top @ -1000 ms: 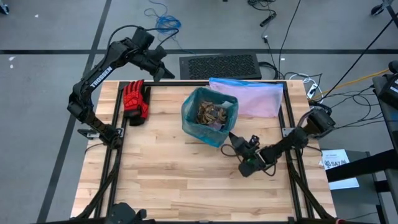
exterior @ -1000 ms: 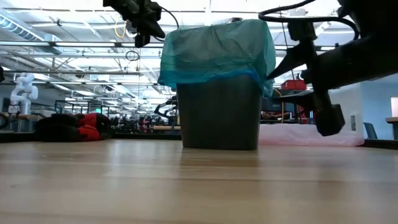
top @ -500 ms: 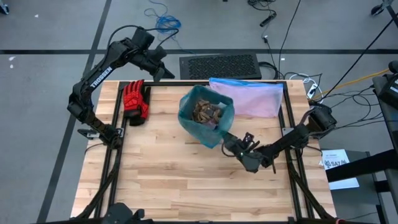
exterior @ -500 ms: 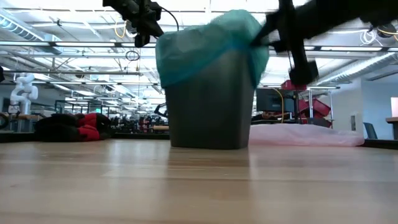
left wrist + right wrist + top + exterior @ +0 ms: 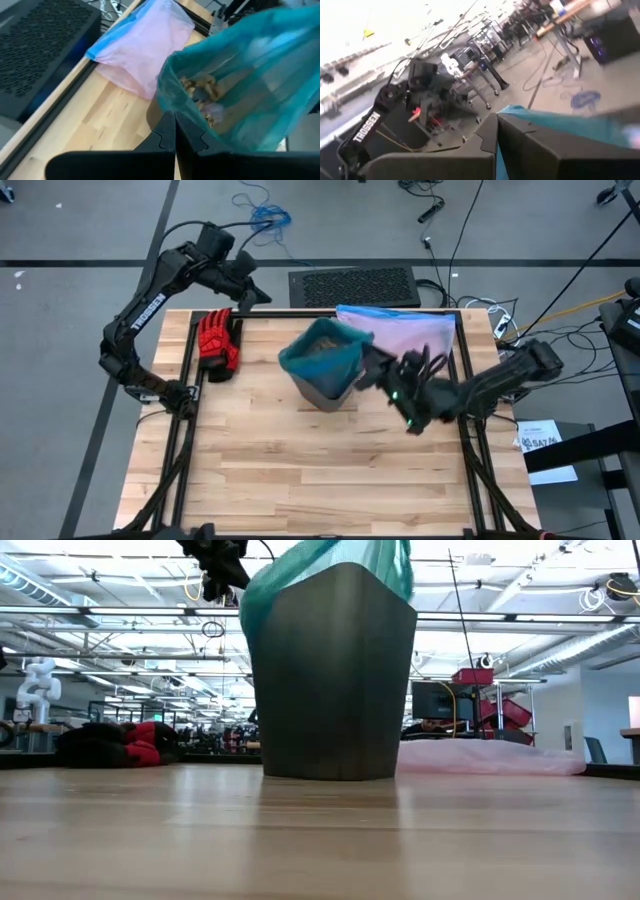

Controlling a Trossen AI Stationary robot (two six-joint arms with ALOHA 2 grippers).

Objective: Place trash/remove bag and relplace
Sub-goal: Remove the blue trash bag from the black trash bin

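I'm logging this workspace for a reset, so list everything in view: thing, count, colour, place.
bag: one, teal-green, lining the bin mid-table, its right edge pulled up by the right claw
bin: one, dark grey, mid-table
trash: several brownish scraps, inside the bag
pink bag: one, pale pink with a blue edge, flat behind the bin
gloves: red and black, far left of the table
computer case: one, black, on the floor beyond the table
table: one, light wood
left claw: shut, empty, above the table's far left edge
right claw: shut on the bag
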